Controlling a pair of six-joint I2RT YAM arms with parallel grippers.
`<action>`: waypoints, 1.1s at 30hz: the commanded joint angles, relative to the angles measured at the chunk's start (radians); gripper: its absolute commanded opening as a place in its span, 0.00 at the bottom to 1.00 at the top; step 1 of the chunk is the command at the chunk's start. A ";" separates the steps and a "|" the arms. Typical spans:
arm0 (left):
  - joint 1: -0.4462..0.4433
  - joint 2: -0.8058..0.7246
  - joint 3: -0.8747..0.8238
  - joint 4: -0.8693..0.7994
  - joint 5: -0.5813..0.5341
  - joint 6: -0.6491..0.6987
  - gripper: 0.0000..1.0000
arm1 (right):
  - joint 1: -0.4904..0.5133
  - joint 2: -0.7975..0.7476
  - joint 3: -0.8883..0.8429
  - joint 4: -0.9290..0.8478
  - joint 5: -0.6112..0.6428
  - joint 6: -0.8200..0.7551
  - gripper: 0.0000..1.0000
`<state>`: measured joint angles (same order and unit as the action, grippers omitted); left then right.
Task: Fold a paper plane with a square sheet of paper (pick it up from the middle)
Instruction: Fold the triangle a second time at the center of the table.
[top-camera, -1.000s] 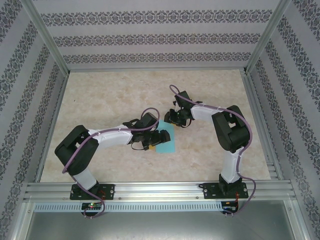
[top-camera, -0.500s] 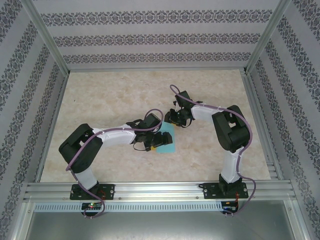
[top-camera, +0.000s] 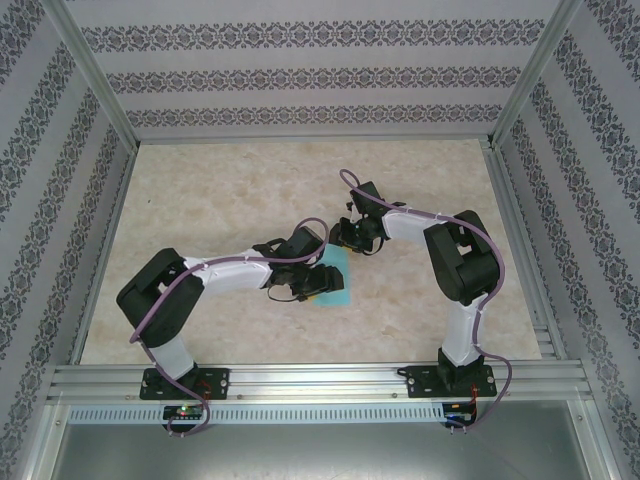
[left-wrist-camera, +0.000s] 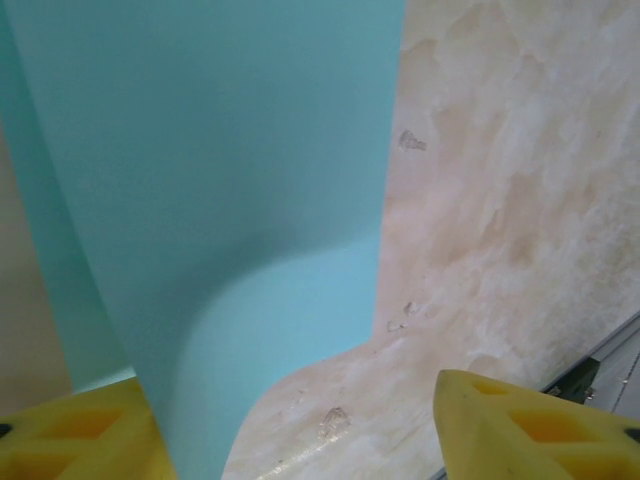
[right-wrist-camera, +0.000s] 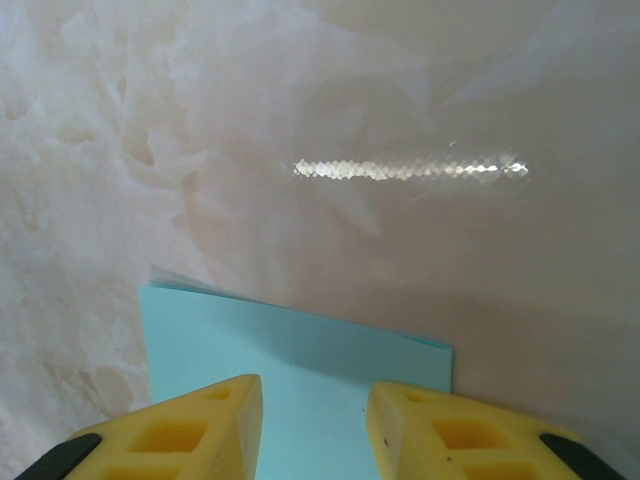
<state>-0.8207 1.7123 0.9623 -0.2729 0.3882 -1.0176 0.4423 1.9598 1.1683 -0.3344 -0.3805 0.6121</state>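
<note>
On the table (top-camera: 220, 190), near its middle, lay one sheet (top-camera: 338, 287), seemingly doubled once; no plane yet, so most folds were left to do. Two grippers attended: the left gripper (top-camera: 316, 282) stood half open about a lifted flap, unclamped; the right gripper (top-camera: 351, 240), jaws narrowly apart at the far edge, held nothing.

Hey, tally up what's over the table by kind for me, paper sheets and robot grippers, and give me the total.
turquoise paper sheet: 1
grippers: 2, the left gripper and the right gripper
Total: 3
</note>
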 joint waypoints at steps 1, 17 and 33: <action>-0.014 -0.052 0.015 0.041 0.017 0.017 0.62 | -0.007 0.106 -0.052 -0.015 0.102 -0.003 0.37; -0.007 0.048 0.092 0.116 0.021 0.064 0.59 | -0.017 0.055 -0.065 0.019 -0.038 -0.014 0.37; 0.030 0.074 0.028 0.185 -0.013 0.093 0.56 | -0.110 -0.262 -0.213 0.083 -0.223 -0.094 0.49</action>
<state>-0.8028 1.7767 1.0096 -0.1478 0.3832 -0.9466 0.3473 1.7527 1.0027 -0.2604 -0.5793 0.5507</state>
